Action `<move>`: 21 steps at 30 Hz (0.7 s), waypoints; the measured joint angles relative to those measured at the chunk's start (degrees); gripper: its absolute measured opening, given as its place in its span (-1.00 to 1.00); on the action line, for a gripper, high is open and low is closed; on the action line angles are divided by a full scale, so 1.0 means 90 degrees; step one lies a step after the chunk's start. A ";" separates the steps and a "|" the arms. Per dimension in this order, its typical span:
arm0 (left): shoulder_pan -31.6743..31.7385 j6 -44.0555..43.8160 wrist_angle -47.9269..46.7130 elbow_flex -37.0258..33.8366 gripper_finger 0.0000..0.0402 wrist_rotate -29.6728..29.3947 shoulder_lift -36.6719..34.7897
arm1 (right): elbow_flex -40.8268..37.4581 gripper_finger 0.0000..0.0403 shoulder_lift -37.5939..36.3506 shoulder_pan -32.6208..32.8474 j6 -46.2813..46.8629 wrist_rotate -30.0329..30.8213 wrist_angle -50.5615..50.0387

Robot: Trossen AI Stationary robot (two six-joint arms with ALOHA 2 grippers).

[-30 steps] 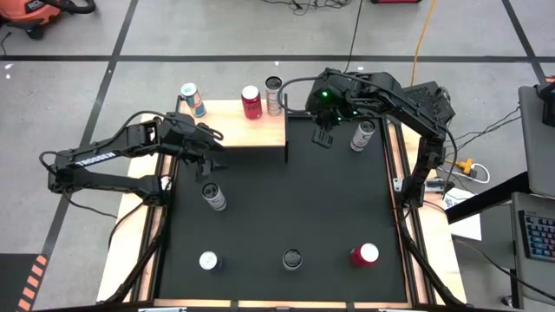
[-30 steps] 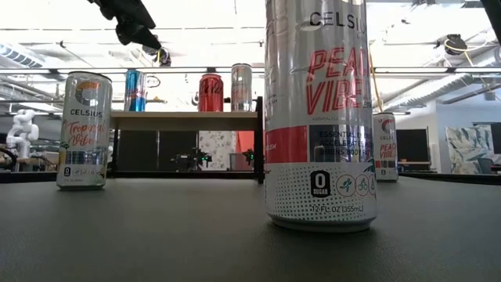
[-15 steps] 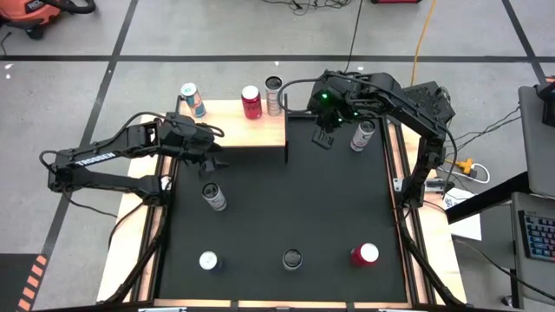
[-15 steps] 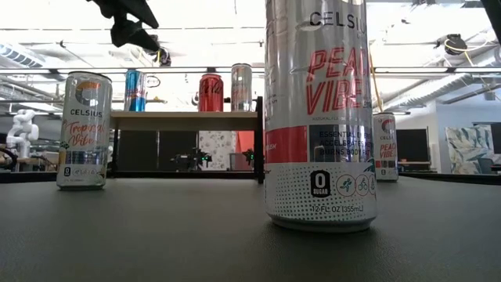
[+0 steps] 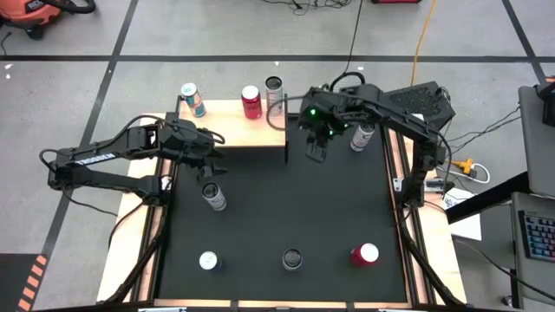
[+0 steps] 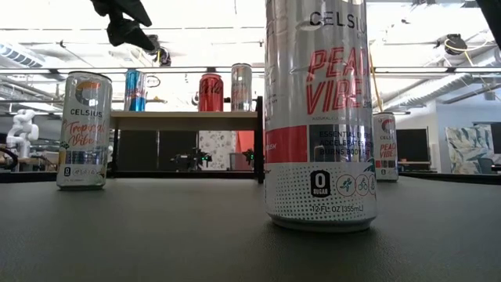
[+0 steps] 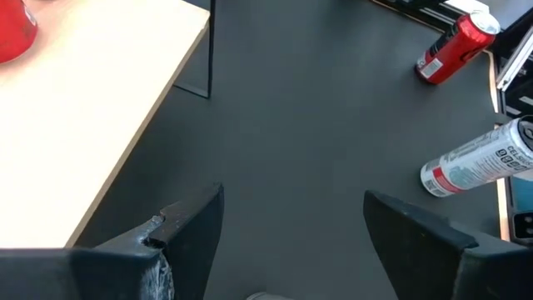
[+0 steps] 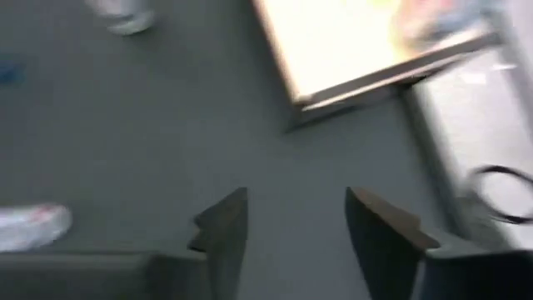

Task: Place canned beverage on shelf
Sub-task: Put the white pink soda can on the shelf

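Observation:
The shelf (image 5: 227, 128), a light-wood board on black legs, stands at the table's far left and bears a blue can (image 5: 191, 100), a red can (image 5: 251, 101) and a silver can (image 5: 274, 94). My left gripper (image 5: 214, 165) hangs open off the shelf's near edge (image 7: 75, 108), above a silver can (image 5: 213, 198) standing on the black mat. My right gripper (image 5: 316, 149) is open in the air beside the shelf's right end (image 8: 350, 33), with nothing between its fingers. Another silver can (image 5: 362, 134) stands to the right of it.
Three more cans stand along the near side: a white-topped one (image 5: 208, 260), a dark-topped one (image 5: 292, 258) that fills the low view (image 6: 317, 117), and a red one (image 5: 364, 254). Wooden rails (image 5: 395, 165) border the mat. The mat's middle (image 5: 295, 199) is bare.
My right gripper has moved toward the near edge and a little left, closer to the shelf's right end. My left gripper has stayed in place and rolled slightly about its own line. No can has moved.

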 joint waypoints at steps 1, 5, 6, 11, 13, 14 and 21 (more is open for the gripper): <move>0.0002 0.0000 -0.0014 0.0000 0.45 -0.0002 0.0000 | -0.0034 0.03 -0.0005 0.0106 0.0024 -0.0189 -0.0008; 0.0005 0.0050 -0.0063 0.0000 0.45 -0.0053 0.0000 | -0.0089 0.26 0.0002 0.0462 0.0030 -0.0464 -0.0008; 0.0005 0.0117 -0.0076 0.0000 0.45 -0.0056 0.0000 | -0.0089 0.30 0.0002 0.0521 0.0068 -0.0462 -0.0011; 0.0005 0.0142 -0.0095 0.0000 0.45 -0.0061 0.0000 | -0.0087 0.39 -0.0005 0.0708 0.0456 -0.0456 0.0009; 0.0005 0.0142 -0.0094 0.0000 0.45 -0.0062 0.0000 | -0.0087 0.39 -0.0005 0.0749 0.0516 -0.0458 0.0011; 0.0005 0.0144 -0.0094 0.0000 0.45 -0.0062 0.0000 | -0.0087 0.39 -0.0005 0.0766 0.0519 -0.0459 0.0023; 0.0005 0.0178 -0.0095 0.0000 0.45 -0.0066 0.0000 | -0.0087 0.39 -0.0005 0.0763 0.0695 -0.0494 0.0275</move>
